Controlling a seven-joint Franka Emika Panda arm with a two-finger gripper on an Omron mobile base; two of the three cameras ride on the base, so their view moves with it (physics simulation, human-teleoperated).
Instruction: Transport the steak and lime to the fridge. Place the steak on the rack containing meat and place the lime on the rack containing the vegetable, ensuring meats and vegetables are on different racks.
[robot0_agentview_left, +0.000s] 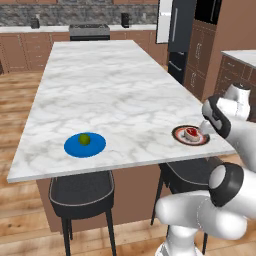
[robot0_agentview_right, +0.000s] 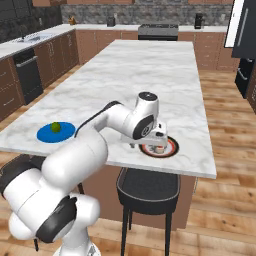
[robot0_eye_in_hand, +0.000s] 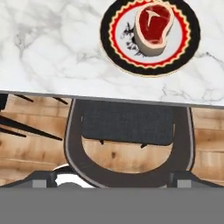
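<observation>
the marble island (robot0_agentview_left: 115, 95) is lying mostly bare, leaving open passage between the blue plate (robot0_agentview_left: 85, 145) holding the lime (robot0_agentview_left: 84, 138) and the dark-rimmed plate (robot0_eye_in_hand: 150, 37) holding the steak (robot0_eye_in_hand: 152, 25). stools (robot0_eye_in_hand: 127, 140) are crowding the near edge. the fridge (robot0_agentview_left: 181, 30) is standing well beyond.

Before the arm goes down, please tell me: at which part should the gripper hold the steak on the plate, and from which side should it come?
Probably from above, with the fingers across the pale fat rim of the steak. It lies flat as a thick slab on the black-rimmed plate, so its sides stand free above the plate, while a sideways approach would likely hit the plate's edge. The narrower width seems easier to span.
</observation>
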